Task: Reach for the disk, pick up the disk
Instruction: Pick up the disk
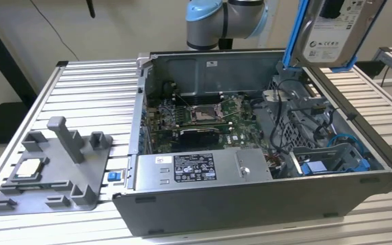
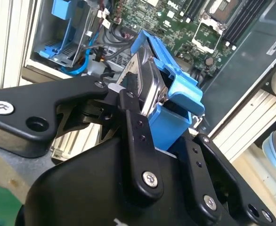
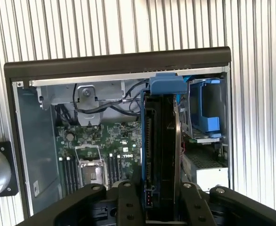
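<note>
My end effector (image 2: pixel 150 117) grips the disk (image 1: pixel 332 35), lifted clear above the open case (image 1: pixel 264 194), apparently over its back corner.

disk (image 1: pixel 332 35): top cut off by the exterior view's upper edge
gripper (image 3: pixel 159 207): base runs off the first wrist view's bottom edge
disk label: print too tiny to make out

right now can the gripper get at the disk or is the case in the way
Yes, it looks that way: the gripper is already shut on the disk, holding it up above the open computer case, so nothing blocks it.
</note>
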`<state>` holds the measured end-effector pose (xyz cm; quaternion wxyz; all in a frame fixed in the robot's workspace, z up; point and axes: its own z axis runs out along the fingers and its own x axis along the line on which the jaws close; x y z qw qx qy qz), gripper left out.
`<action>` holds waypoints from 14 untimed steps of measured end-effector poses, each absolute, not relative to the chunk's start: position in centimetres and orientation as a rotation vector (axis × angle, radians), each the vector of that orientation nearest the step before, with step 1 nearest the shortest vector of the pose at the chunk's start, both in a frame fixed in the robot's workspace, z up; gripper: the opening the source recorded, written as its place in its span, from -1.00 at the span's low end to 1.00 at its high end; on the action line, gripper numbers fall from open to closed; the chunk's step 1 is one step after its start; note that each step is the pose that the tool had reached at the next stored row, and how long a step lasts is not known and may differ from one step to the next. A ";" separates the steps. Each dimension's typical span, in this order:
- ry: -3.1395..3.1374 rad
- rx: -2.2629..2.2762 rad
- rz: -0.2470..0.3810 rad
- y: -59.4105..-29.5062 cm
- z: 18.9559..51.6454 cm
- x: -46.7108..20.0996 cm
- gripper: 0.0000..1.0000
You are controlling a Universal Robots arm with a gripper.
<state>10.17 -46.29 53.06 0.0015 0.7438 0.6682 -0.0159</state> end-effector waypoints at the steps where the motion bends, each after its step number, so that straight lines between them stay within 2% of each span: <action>1: 2.097 2.335 -0.050 -46.4 53.1 10.2 -1.00; 14: 2.092 2.339 -0.050 -48.5 52.9 10.2 -1.00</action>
